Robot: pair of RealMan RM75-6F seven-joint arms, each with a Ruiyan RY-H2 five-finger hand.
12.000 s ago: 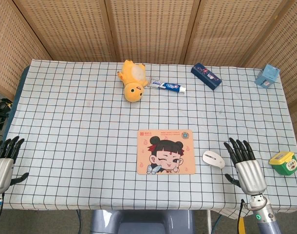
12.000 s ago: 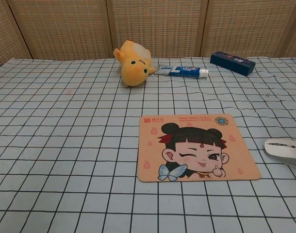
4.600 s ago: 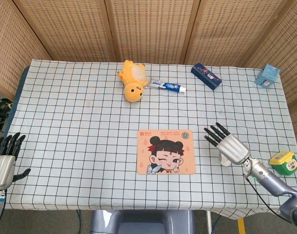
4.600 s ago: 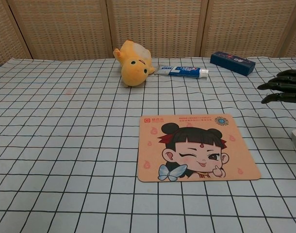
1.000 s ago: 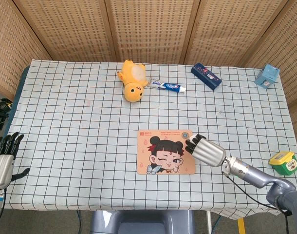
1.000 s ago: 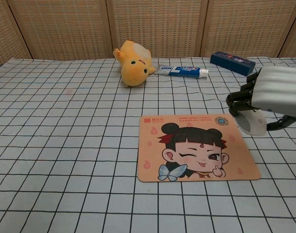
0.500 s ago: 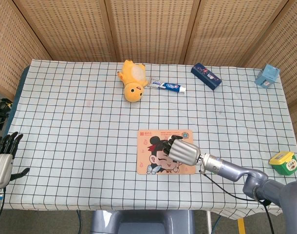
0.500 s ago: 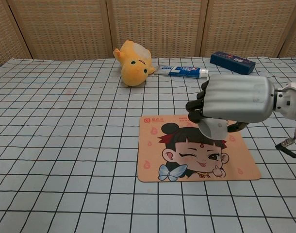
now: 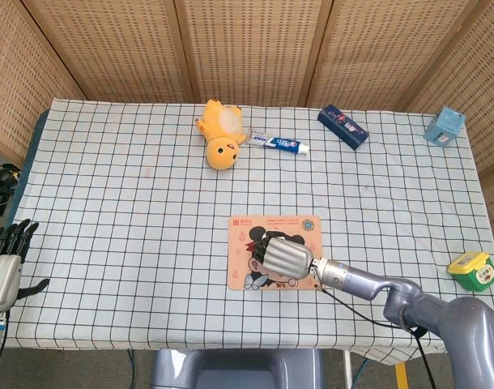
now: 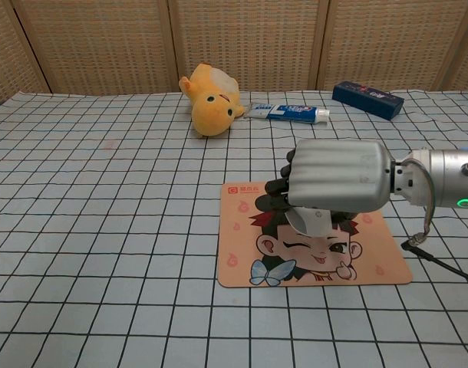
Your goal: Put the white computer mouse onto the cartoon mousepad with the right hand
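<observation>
Right robot hand [image 10: 337,182] grasps the white mouse [image 10: 314,220] above the mousepad [image 10: 242,264], not yet down. Risk: releasing high, so it bounces or slides onto the worktop [image 10: 103,230].

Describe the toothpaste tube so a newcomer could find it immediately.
Look at the far edge of the checked tablecloth, near its middle. There the toothpaste tube lies flat just right of the yellow plush toy; it alone is slim, white and blue.

Mousepad [image 9: 247,235] lies near the front middle of the desk [image 9: 109,243]; right hand [image 10: 337,182] above it, holding the mouse [image 10: 314,221] over its centre. Plush toy [image 9: 218,135], toothpaste tube [image 9: 278,143] and box [image 9: 342,127] line the back edge, left to right. Left hand [image 9: 2,271] sits off the desk's front-left corner.
</observation>
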